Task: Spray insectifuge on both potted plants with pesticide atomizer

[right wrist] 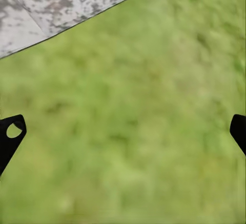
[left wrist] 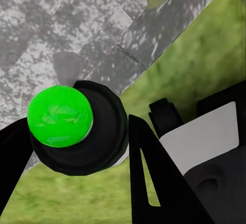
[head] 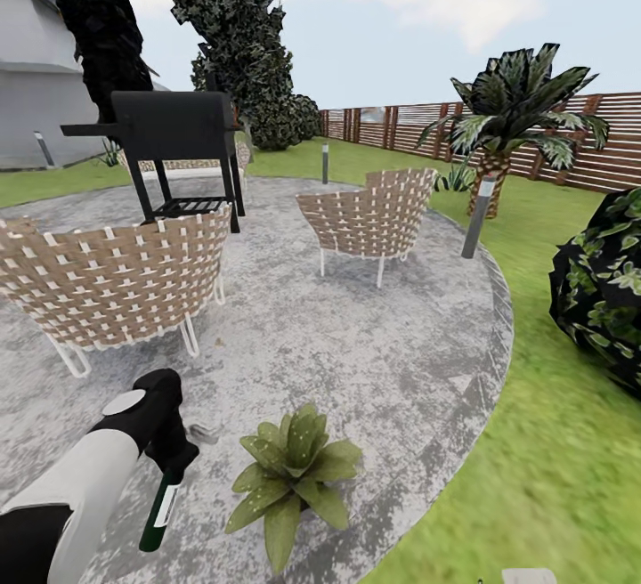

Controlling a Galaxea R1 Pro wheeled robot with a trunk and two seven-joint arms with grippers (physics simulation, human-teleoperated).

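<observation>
The garden's round patio takes up most of the head view, with lawn wrapping its right edge and a slatted fence behind. On the paving stand a black grill and two woven chairs, one at the left and one further back. A palm rises near the fence and a dark bush sits on the grass at right.

One potted plant rests on the patio near its edge, low and close in front of the robot. A second plant cannot be picked out here.

The left gripper is clamped on the atomizer, which hangs bottle-down just beside the plant, to its left. In the left wrist view the bottle's green end fills the space between the dark fingers. Which way the spray head faces cannot be told.

The right gripper hangs over grass with its fingertips far apart, holding nothing.

The step in hand appears to be spraying this plant. To do it well, the nozzle should be turned toward the rosette, brought above its centre, then swept across so the outer leaves get covered too, keeping the grip firm throughout.
</observation>
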